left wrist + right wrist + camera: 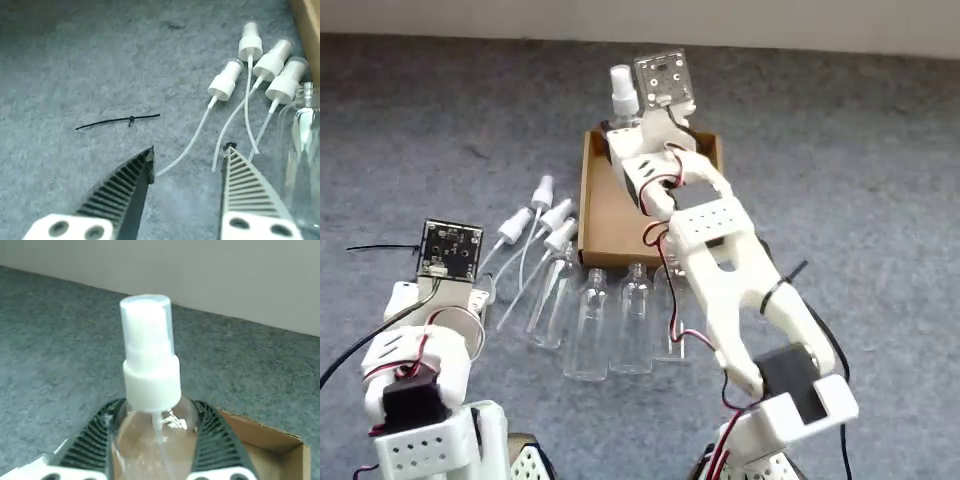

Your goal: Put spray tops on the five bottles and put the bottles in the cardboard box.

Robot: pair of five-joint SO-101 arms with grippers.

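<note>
Right gripper (pixel 156 415): jaws clamped on body of clear bottle (pixel 152 445), spray top (pixel 150 365) fitted, bottle upright over far edge of cardboard box (pixel 603 215). Left gripper (pixel 190 150): jaws apart, nothing between them, above grey carpet (pixel 840 180), just beside tube ends of four loose spray tops (pixel 272 59). Uncapped bottles (pixel 591 325): lying in row on carpet at near side of box. Black cable tie (pixel 120 121): on carpet near left gripper.

Black cable tie (pixel 131 119) on grey carpet (pixel 75 60).

left pincer (pixel 189 148) agape, right pincer (pixel 156 410) clenched
</note>
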